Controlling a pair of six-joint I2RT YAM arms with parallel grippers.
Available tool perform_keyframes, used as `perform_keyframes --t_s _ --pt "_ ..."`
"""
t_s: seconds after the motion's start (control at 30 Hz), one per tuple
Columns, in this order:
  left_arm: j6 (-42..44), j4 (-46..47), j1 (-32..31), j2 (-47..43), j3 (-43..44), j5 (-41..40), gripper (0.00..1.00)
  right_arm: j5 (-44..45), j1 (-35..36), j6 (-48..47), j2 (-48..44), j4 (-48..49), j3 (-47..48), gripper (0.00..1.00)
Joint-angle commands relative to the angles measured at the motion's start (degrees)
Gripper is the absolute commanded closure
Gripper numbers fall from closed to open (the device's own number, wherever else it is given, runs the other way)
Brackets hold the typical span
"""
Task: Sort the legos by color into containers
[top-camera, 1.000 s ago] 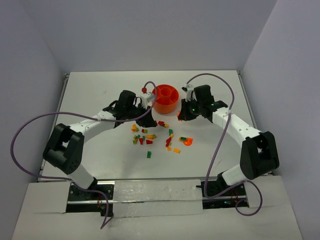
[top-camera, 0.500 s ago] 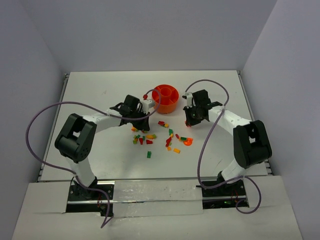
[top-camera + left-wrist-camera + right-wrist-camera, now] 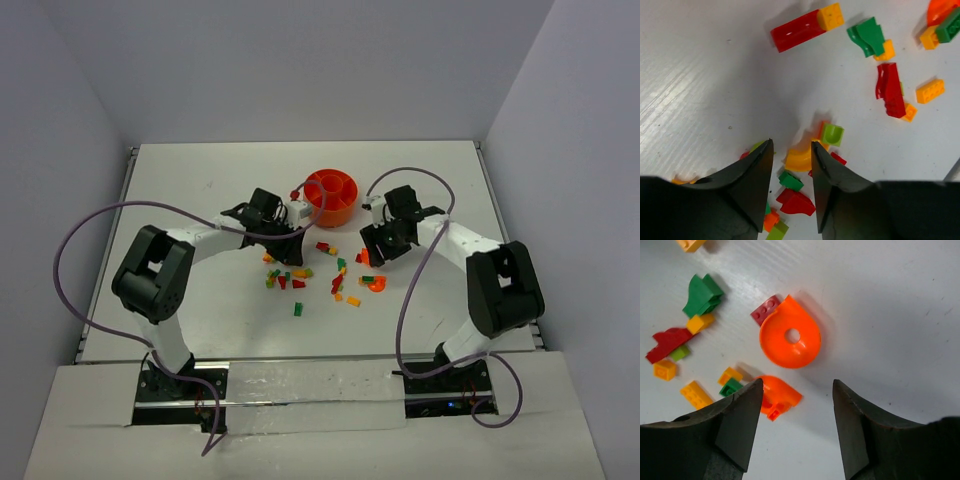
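Note:
The legos (image 3: 308,272) lie scattered on the white table in front of the round orange bowl (image 3: 331,196), whose compartments are the containers. My left gripper (image 3: 792,150) hovers open just over the left part of the pile, with a yellow curved piece (image 3: 801,158), a small green bit (image 3: 790,181) and a red piece (image 3: 796,203) below the gap. Seen from above, the left gripper (image 3: 283,243) is in front of the bowl's left side. My right gripper (image 3: 797,390) is part open and empty above bare table, near an orange round piece (image 3: 790,337) and an orange curved piece (image 3: 777,397).
A red and yellow brick (image 3: 807,27) lies at the far side of the pile. One green lego (image 3: 298,309) sits alone nearer the arm bases. Purple cables (image 3: 85,235) loop over both arms. Grey walls close in the table (image 3: 200,180) on three sides.
Both grippers have gone from shut to open. The right gripper has moved from beside the bowl down towards the orange pieces; the left has settled lower over the pile.

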Motion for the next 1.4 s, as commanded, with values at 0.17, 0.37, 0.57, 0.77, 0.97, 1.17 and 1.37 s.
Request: perform_keyframes --t_s 0.17,0.37,0.57,0.77,0.97,1.17,1.37 --pt "6.57 -5.57 -0.08 -8.55 4.96 13.18 0.23 -17.00 0.40 -22.67 -9.26 -12.28 2.44 0.49" --pt "8.23 -8.97 0.09 -8.82 6.26 19.58 0.17 -21.87 1.09 -36.15 -3.24 -23.02 7.85 0.54" --pt "6.54 -7.89 1.91 -9.77 5.47 23.76 0.16 -18.81 3.46 -39.68 0.63 -23.15 8.64 0.49" --pt "3.22 -5.74 5.31 -10.06 6.24 25.72 0.16 -16.30 6.24 -37.60 0.54 -18.27 5.59 0.48" --pt "2.04 -5.22 7.66 -9.10 7.23 26.88 0.16 -11.72 8.19 -35.13 0.54 -11.51 2.67 0.47" --pt "1.72 -4.55 7.65 -9.22 6.61 26.93 0.16 -8.69 9.18 -35.15 1.37 -8.62 1.63 0.48" --pt "1.72 -4.22 7.73 -9.34 5.84 26.68 0.16 -7.41 10.20 -35.14 2.09 -6.69 0.57 0.49"
